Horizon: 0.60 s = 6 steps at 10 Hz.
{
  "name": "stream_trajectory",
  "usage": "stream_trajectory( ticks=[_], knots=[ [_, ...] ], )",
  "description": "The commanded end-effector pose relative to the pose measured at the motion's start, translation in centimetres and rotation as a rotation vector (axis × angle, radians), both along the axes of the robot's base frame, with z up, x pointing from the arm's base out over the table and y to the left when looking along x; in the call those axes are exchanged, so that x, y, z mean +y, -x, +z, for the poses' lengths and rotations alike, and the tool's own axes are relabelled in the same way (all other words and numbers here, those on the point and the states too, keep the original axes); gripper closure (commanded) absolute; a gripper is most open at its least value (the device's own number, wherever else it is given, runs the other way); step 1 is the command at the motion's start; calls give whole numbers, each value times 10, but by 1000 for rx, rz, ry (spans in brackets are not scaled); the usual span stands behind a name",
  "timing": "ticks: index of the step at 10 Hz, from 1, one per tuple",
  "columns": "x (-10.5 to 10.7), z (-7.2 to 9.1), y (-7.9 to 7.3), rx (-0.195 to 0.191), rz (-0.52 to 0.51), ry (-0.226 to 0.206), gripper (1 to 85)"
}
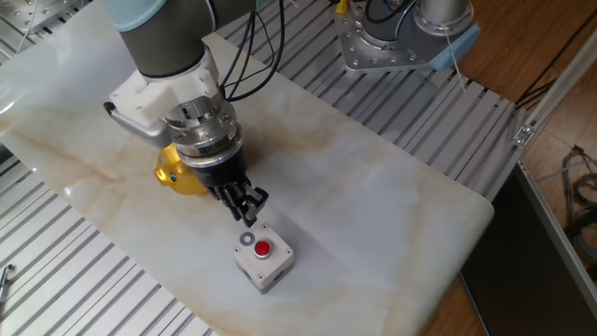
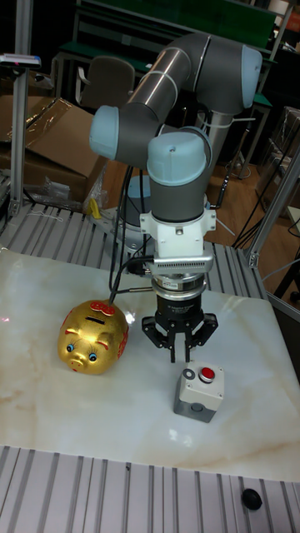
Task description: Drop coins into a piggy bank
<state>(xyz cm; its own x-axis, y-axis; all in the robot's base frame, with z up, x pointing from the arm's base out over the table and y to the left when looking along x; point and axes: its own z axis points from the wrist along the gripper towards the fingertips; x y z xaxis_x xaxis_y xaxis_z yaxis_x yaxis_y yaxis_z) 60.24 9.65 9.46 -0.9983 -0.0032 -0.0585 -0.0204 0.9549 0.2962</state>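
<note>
The coin point(image 1: 246, 239) is a small grey disc lying flat on top of the white button box point(image 1: 265, 264), just left of its red button point(image 1: 263, 248). It also shows as the coin point(image 2: 189, 376) in the tall fixed view. My gripper point(image 1: 249, 219) points down just above and behind the coin, clear of it. In the tall view the gripper point(image 2: 179, 356) has its fingertips a narrow gap apart with nothing between them. The gold piggy bank point(image 2: 93, 336) stands left of the gripper in both views, slot up. In the fixed view the piggy bank point(image 1: 174, 174) is half hidden behind the wrist.
The white button box point(image 2: 198, 393) sits near the marble slab's front edge point(image 1: 308, 322). My own arm's base point(image 1: 406, 37) stands at the back right on the slotted aluminium table. Black cables hang behind my arm.
</note>
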Motion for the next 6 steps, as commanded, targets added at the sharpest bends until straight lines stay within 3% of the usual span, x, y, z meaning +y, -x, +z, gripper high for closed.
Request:
stream_trajectory(
  ticks=[1, 3, 6],
  knots=[
    [3, 3, 0, 8, -13, -16, 567],
    [9, 5, 3, 32, -57, -44, 567],
    [10, 5, 6, 42, -48, -47, 567]
  ],
)
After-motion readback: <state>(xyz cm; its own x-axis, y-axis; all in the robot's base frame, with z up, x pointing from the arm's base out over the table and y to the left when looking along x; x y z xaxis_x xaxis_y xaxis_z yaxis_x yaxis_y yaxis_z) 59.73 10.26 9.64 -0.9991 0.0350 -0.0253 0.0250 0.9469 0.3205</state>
